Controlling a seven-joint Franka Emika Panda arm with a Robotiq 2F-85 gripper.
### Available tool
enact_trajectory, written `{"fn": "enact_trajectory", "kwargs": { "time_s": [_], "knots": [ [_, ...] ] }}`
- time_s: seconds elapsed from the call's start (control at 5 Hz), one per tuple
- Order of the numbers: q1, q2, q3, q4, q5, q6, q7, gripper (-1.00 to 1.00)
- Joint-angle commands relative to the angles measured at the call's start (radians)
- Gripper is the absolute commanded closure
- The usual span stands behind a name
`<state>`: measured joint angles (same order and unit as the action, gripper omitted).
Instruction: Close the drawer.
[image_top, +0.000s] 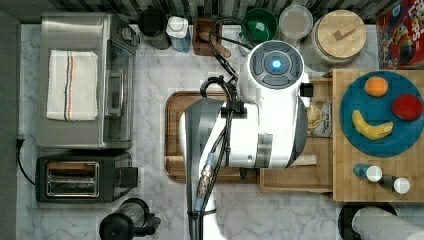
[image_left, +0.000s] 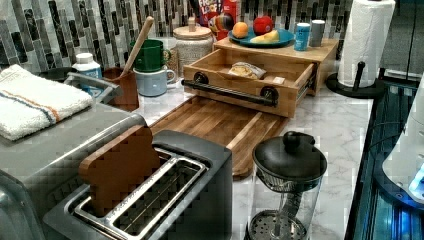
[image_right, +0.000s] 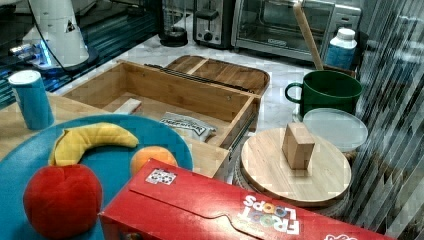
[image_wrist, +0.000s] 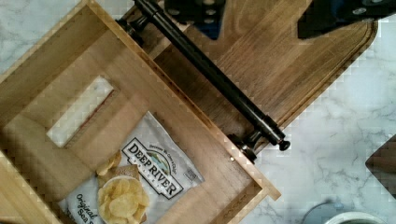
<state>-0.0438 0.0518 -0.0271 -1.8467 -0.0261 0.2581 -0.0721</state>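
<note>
Directly beneath the gripper (image_wrist: 261, 11), whose two dark fingers stand wide apart and hold nothing, runs the black bar handle (image_wrist: 212, 77) above the dark wooden tray (image_wrist: 289, 60); just beyond it the drawer (image_wrist: 51, 51) stands pulled out from under the butcher-block top (image_left: 280, 50); farther inside lie a Deep River chip bag (image_wrist: 140, 179) and a pale label (image_wrist: 79, 112).

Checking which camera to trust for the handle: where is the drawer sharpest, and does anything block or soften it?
Wrist view: drawer and black handle crisp, evenly lit. Top view: the arm hides most of it. Left view: handle unobstructed, toaster foreground blocky. Right view: cereal box foreground soft.
</note>
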Motion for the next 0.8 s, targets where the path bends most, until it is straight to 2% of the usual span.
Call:
{"fn": "enact_trajectory", "kwargs": {
  "time_s": [0.2, 0.4, 0.6, 0.8],
  "knots": [
    [-0.001, 0.0, 0.001, 0.0, 0.0, 0.002, -0.012, 1.0],
    [-0.001, 0.0, 0.0, 0.0, 0.0, 0.002, -0.012, 1.0],
    [0.003, -0.066, 0.025, -0.096, -0.049, 0.124, -0.23, -1.0],
    [0.004, -0.06, 0.034, -0.083, -0.055, 0.08, -0.351, -1.0]
  ]
}}
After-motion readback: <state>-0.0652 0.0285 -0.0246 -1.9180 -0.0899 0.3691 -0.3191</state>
